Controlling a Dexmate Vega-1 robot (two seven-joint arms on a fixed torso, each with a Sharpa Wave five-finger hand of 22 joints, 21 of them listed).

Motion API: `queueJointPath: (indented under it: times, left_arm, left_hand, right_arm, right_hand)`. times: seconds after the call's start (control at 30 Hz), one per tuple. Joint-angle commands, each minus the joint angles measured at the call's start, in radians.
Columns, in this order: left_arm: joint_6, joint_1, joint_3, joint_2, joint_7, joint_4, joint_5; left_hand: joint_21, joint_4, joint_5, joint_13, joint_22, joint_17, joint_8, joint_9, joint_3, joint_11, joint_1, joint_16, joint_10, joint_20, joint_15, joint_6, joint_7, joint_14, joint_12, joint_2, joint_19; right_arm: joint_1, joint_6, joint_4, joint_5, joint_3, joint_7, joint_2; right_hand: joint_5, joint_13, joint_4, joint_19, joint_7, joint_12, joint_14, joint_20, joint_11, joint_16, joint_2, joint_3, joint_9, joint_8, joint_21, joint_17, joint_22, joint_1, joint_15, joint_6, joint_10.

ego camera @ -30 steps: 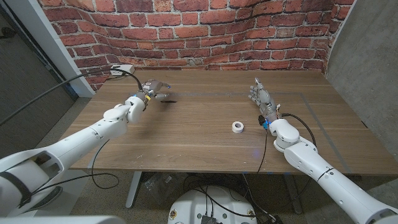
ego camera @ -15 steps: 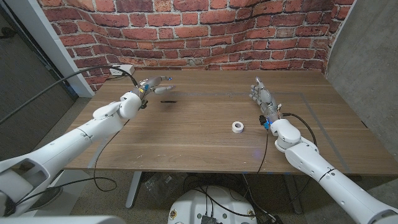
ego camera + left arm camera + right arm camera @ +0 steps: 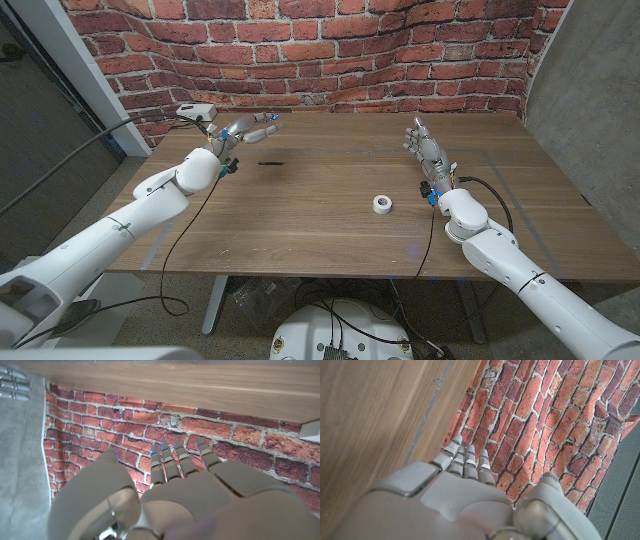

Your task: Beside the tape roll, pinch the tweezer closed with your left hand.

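Retreat step. Left hand (image 3: 245,129) empty, fingers spread, above far side of table, left of centre; tweezer (image 3: 270,162) just beside, untouched. Tape roll (image 3: 382,204) well apart. Right hand (image 3: 427,152) released. Next: stay raised.

Head camera high over table (image 3: 330,215); wrist cameras close behind hands, facing brick wall (image 3: 300,50).

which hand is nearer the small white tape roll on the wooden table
Right. The right hand stands just beyond and right of the small white tape roll. The left hand is raised far across the table, above the thin black tweezer.
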Motion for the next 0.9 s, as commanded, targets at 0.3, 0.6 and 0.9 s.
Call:
queueJointPath:
  times: [0.3,0.6,0.9]
  left_arm:
    - [-0.194,0.116,-0.104,-0.065,-0.043,-0.027,-0.296]
    - [-0.251,0.105,-0.107,-0.133,-0.142,0.039,-0.470]
    - [-0.253,0.066,-0.080,-0.208,-0.219,0.090,-0.601]
  left_hand:
    - [0.002,0.014,-0.001,0.001,0.002,0.004,-0.010,-0.001,-0.017,0.018,-0.029,0.006,-0.006,0.019,0.018,-0.040,0.005,-0.004,0.007,-0.015,-0.005]
    - [0.002,0.027,0.002,-0.005,0.002,0.004,-0.030,-0.003,-0.059,0.033,-0.100,0.003,-0.053,0.021,0.028,-0.158,0.010,-0.029,-0.005,-0.036,-0.015]
    - [-0.001,0.028,0.005,-0.007,0.002,0.004,-0.017,-0.004,-0.077,0.053,-0.130,0.000,-0.081,0.019,0.037,-0.156,0.024,-0.049,-0.009,-0.045,-0.026]
  right_arm:
    - [0.007,0.036,-0.030,-0.016,0.023,0.036,-0.018]
    - [0.015,0.044,-0.030,0.031,0.044,0.093,-0.036]
    - [0.025,0.099,0.016,0.074,0.055,0.149,-0.026]
  right_hand:
    - [-0.002,0.000,0.000,0.007,0.005,0.004,0.007,-0.004,-0.001,0.004,0.002,-0.009,0.006,0.016,0.001,0.003,0.002,-0.007,0.002,0.050,0.015]
    - [-0.001,0.000,0.000,0.015,0.004,0.009,0.012,-0.007,-0.003,0.003,0.004,-0.012,0.007,0.019,0.004,0.002,0.002,-0.010,0.000,0.077,0.033]
    - [0.000,0.000,-0.002,0.023,-0.028,-0.004,0.000,-0.011,-0.014,-0.002,0.005,-0.014,0.007,0.017,0.005,0.002,0.002,-0.009,-0.003,0.085,0.003]
